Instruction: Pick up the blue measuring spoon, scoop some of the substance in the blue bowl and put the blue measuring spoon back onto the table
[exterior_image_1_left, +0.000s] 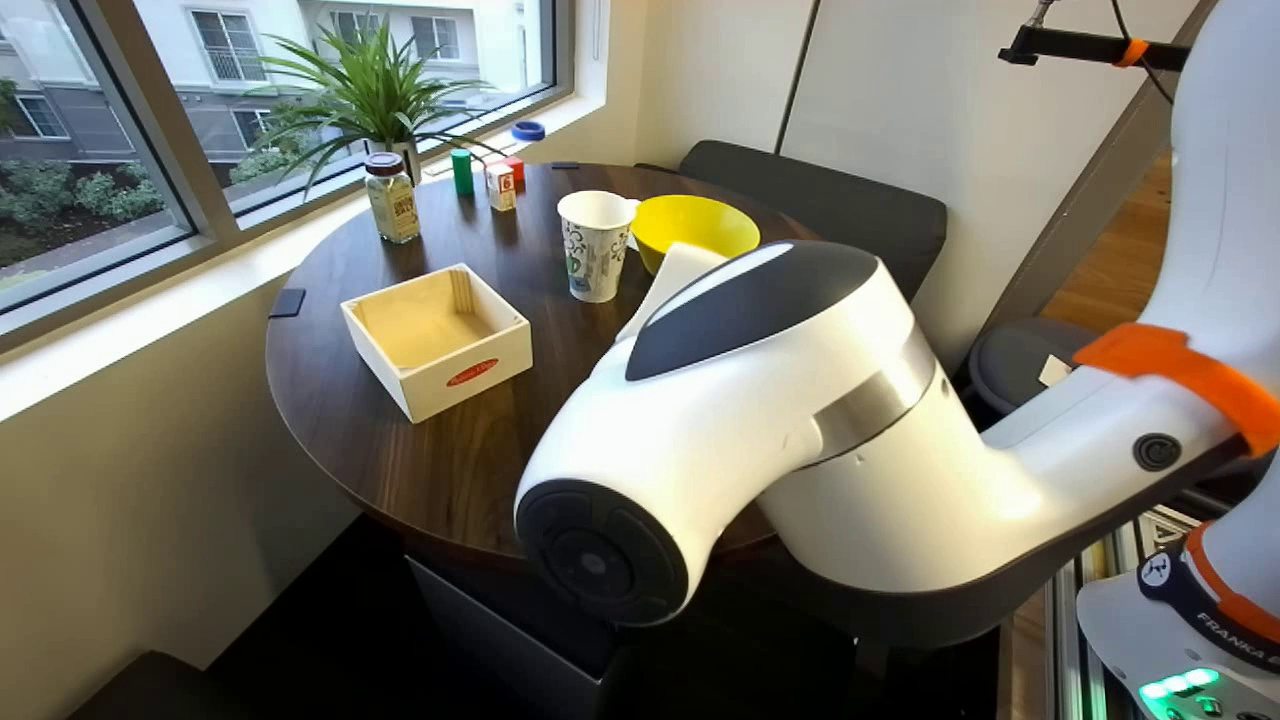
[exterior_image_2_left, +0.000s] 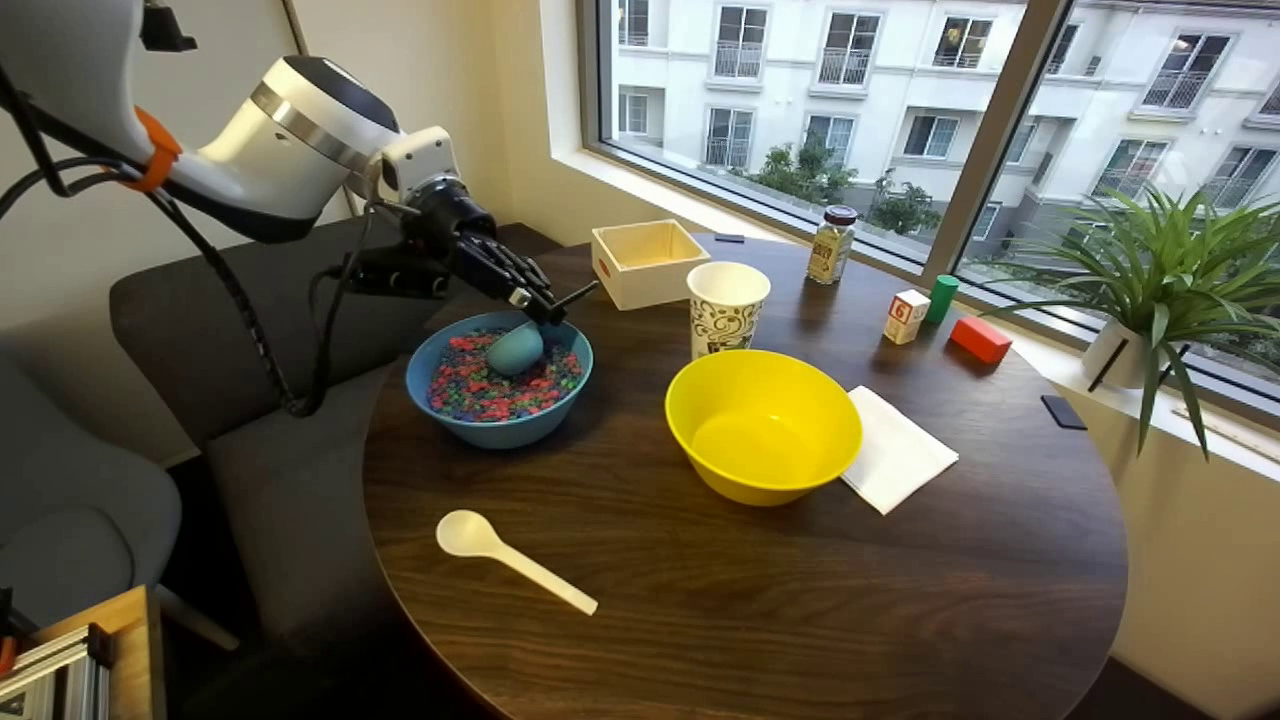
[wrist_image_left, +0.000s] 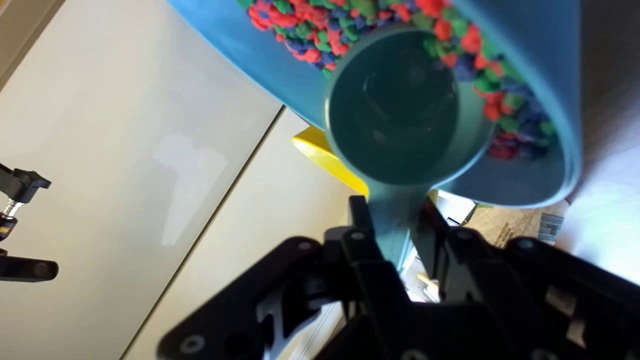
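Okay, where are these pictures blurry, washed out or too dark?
In the wrist view, the fingers are blurred, glints show inside the blue measuring spoon, and the right edge is partly washed out; in an exterior view, the windowsill is nearly white and below the table is near black; in an exterior view, soft dark streaks lie by the jar.

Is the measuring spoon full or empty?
It looks empty: in the wrist view, the blue measuring spoon shows a smooth, bare inside, the substance lying beyond its rim.
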